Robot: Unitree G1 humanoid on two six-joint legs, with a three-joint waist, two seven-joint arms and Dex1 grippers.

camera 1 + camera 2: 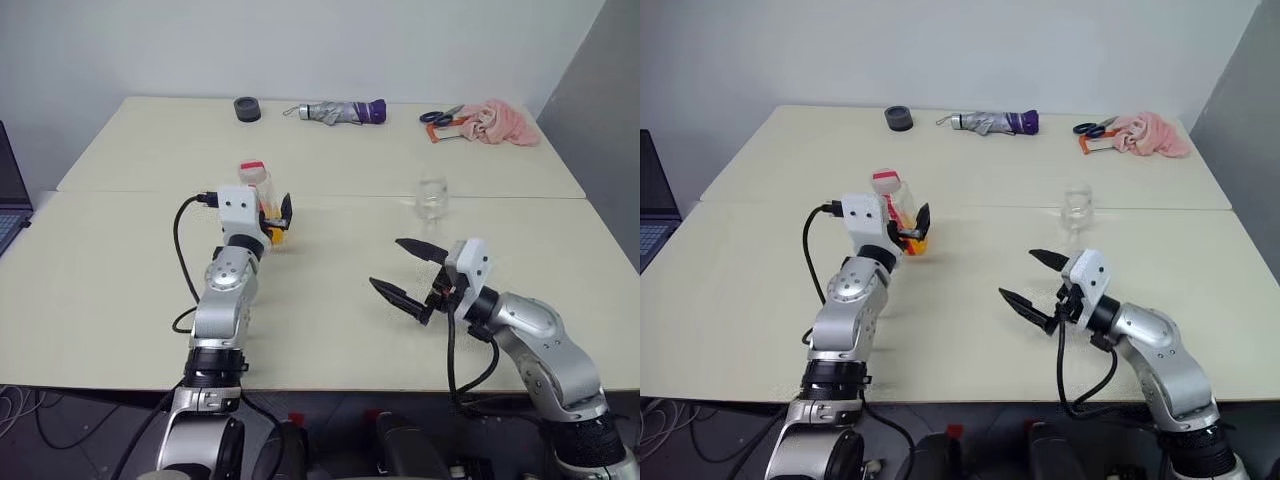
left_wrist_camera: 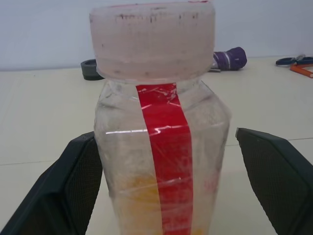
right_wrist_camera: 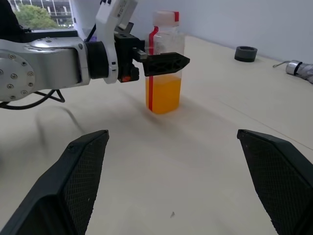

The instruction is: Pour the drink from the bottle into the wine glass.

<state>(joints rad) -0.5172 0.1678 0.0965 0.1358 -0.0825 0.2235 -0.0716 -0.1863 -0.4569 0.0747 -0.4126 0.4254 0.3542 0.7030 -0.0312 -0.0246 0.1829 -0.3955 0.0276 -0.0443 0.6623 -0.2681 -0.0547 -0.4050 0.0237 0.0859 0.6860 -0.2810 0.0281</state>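
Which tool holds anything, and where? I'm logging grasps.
Neither. The left tool stands open around the bottle body, not gripping; the right tool is open.

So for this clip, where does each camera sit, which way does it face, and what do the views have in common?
Left eye, right eye: on the head, looking forward and down over the table; both arms show, left claw open around the bottle, right claw open, wine glass beyond.
Left wrist: along the left claw's fingers, bottle between them.
Right wrist: along the right claw's fingers, facing bottle, drink and left arm.
Shared: the bottle appears in all; the folded umbrella at the table's far edge too.
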